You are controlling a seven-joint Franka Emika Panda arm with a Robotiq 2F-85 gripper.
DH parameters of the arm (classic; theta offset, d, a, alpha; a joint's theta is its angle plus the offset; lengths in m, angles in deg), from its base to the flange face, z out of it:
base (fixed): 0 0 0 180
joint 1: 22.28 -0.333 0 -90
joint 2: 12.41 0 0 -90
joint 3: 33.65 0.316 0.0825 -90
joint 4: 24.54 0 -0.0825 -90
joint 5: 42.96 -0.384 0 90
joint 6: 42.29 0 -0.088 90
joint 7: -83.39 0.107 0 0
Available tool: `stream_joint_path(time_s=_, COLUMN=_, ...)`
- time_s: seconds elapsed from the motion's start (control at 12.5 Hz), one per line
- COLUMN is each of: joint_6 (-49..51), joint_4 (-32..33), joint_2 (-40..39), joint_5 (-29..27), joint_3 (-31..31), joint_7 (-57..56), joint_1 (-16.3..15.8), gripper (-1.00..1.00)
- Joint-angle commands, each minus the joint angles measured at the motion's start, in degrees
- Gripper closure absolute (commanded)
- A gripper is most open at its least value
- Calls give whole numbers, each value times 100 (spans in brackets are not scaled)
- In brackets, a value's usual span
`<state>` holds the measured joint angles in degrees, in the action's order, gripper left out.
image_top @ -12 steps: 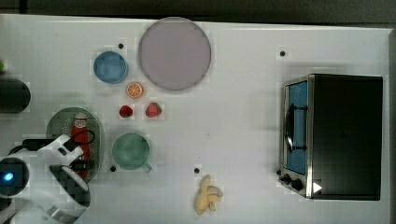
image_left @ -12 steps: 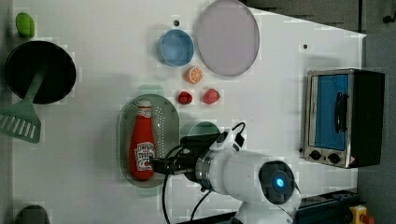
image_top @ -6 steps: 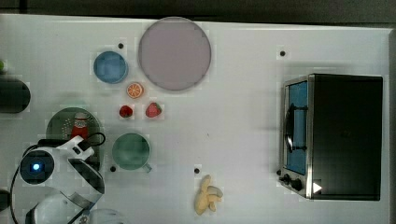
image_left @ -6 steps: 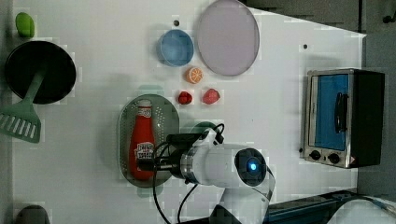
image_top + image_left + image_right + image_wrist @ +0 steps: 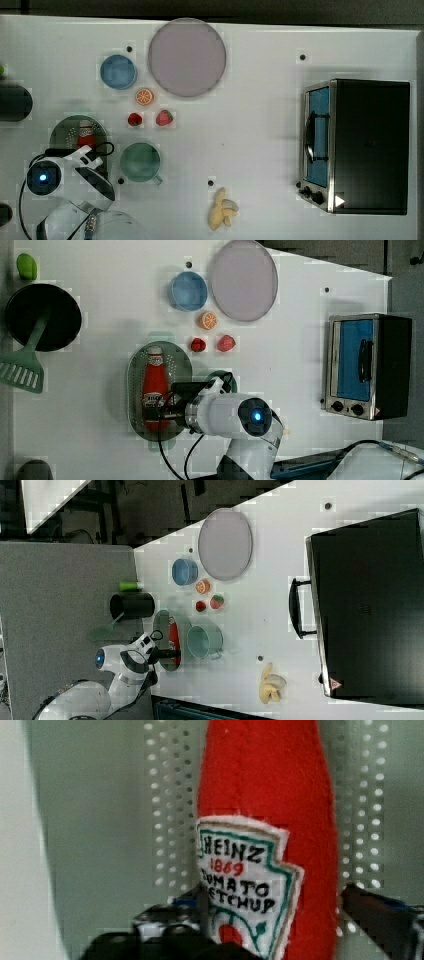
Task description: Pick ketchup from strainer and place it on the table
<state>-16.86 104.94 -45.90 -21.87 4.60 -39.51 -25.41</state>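
Gripper (image 5: 272, 930) straddles ketchup (image 5: 270, 810) in strainer (image 5: 135, 385), jaws wide apart, nothing clamped. Bottle looks felt-soft, light, squashy; grip mid-body at label.

White table (image 5: 280, 580) in an evenly lit room.
On the arm's side of the pincer (image 5: 172, 654), off the table's edge, stands an upright grey panel (image 5: 60, 580). Well away from the pincer, a dark area holds thin black legs (image 5: 115, 505) and another white tabletop corner (image 5: 47, 495).

Ketchup (image 5: 86, 136) base visible — most of strainer (image 5: 62, 130) shows.
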Motion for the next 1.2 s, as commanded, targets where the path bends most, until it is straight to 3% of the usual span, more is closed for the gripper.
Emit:
stream_joint_path(time_s=0.08, joint_6=-72, joint_4=-309, joint_2=0, joint_5=-5, joint_3=-188, joint_7=391, joint_1=-290, gripper=-23)
stream_joint_path(time_s=0.56, joint_6=215, joint_4=-145, joint_2=861, joint_5=-193, joint_3=108, joint_7=391, joint_1=-139, gripper=-22)
stream_joint_path(time_s=0.88, joint_6=1501, joint_4=-289, joint_2=1875, joint_5=-1406, joint_3=438, joint_7=333, joint_1=145, gripper=-22)
stream_joint_path(time_s=1.2, joint_6=2755, joint_4=-775, joint_2=2607, joint_5=-2357, joint_3=345, joint_7=-897, joint_1=415, gripper=-22)
